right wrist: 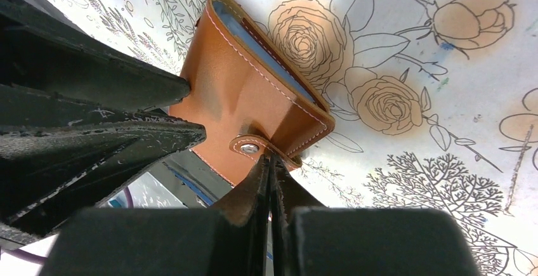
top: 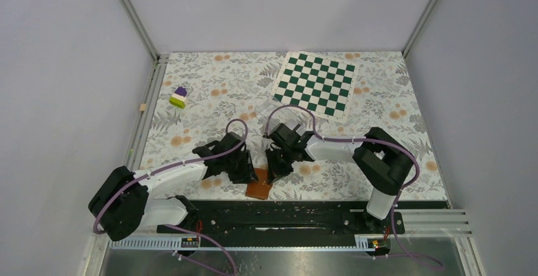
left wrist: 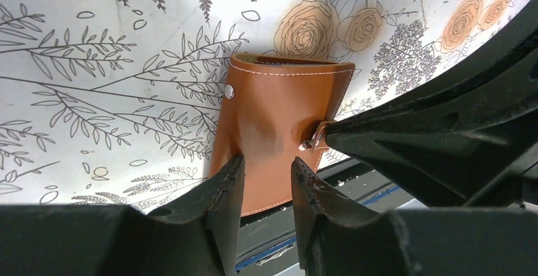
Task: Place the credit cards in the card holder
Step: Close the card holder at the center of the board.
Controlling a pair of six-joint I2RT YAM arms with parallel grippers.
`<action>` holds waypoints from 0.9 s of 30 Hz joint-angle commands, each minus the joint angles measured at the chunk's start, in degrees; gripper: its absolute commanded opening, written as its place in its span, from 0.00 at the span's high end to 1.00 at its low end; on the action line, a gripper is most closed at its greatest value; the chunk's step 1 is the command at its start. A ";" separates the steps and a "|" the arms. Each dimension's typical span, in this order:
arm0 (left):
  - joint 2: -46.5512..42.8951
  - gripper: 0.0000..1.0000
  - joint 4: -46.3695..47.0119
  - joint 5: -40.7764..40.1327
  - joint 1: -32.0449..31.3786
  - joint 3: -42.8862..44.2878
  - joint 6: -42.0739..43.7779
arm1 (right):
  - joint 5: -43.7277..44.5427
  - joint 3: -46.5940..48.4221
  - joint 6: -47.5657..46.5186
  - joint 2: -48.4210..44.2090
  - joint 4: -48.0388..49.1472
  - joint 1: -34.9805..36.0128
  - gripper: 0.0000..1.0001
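Note:
The card holder (top: 259,190) is a brown leather wallet, folded shut at the table's near edge, with its near end just short of the black rail. It lies in the middle of the left wrist view (left wrist: 279,111), and the right wrist view (right wrist: 241,92) shows its pale blue lining at the fold. My left gripper (left wrist: 266,165) stands open just above the leather, holding nothing; from above its fingertips are over the left part of the wallet (top: 246,173). My right gripper (right wrist: 269,158) is shut on the wallet's snap tab (right wrist: 250,147), and its tip meets the tab (left wrist: 317,141) in the left wrist view. The credit cards do not show in any view.
A green-and-white checkerboard (top: 315,84) lies at the back right. A purple, white and green block stack (top: 179,97) stands at the back left, with a small wooden cube (top: 143,107) by the left wall. A clear plastic case (top: 269,111) lies behind the grippers.

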 commanded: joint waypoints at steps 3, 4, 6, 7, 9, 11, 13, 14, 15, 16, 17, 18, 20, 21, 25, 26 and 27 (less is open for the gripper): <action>-0.56 0.66 10.36 6.07 1.06 -4.43 -2.68 | -0.61 3.13 -0.68 1.75 -0.97 0.65 1.00; -0.30 0.66 11.37 6.49 1.11 -4.92 -3.21 | -0.87 3.40 -0.69 2.08 -1.02 0.58 1.00; 0.10 0.66 12.68 6.96 1.11 -5.38 -3.73 | -1.20 3.57 -0.60 2.43 -1.03 0.70 1.00; 0.35 0.66 13.06 7.15 1.10 -5.33 -3.84 | -1.21 3.62 -0.61 2.52 -1.03 0.75 1.00; 0.63 0.67 14.30 7.71 1.11 -5.38 -4.00 | -1.49 3.71 -0.59 2.70 -0.99 0.67 1.00; 0.72 0.67 15.58 8.11 1.09 -5.72 -4.44 | -1.59 3.75 -0.60 2.72 -0.97 0.79 1.00; 1.03 0.68 15.66 7.83 1.06 -5.84 -4.56 | -1.70 3.84 -0.62 2.96 -0.96 0.80 1.00; 1.34 0.69 15.69 7.70 1.10 -5.84 -4.53 | -1.66 3.78 -0.66 3.10 -1.03 0.80 1.00; 1.66 0.70 15.64 7.71 1.12 -5.77 -4.54 | -1.68 3.71 -0.68 3.15 -0.99 0.80 1.00; 2.11 0.71 15.71 7.92 1.08 -5.57 -4.45 | -1.66 3.61 -0.68 3.16 -1.02 0.88 1.00; 2.48 0.72 15.76 8.12 1.05 -5.31 -4.31 | -1.58 3.52 -0.68 3.18 -0.96 0.88 1.00; 3.12 0.72 15.80 8.17 1.08 -5.07 -4.21 | -1.62 3.49 -0.68 3.23 -1.01 0.89 1.00; 3.64 0.74 15.78 8.18 1.09 -4.76 -4.07 | -1.58 3.46 -0.69 3.27 -1.01 0.89 1.00; 3.85 0.75 15.76 8.09 1.07 -4.66 -4.05 | -1.67 3.47 -0.73 3.32 -0.98 0.89 1.00; 4.31 0.83 15.96 8.15 1.04 -4.44 -3.87 | -1.74 3.48 -0.75 3.34 -0.96 0.84 1.00; 4.61 0.85 16.01 8.30 1.09 -4.36 -3.75 | -1.75 3.49 -0.76 3.34 -1.03 0.88 1.00; 4.88 0.86 16.16 8.49 1.06 -4.27 -3.66 | -1.83 3.57 -0.81 3.38 -0.99 0.89 1.00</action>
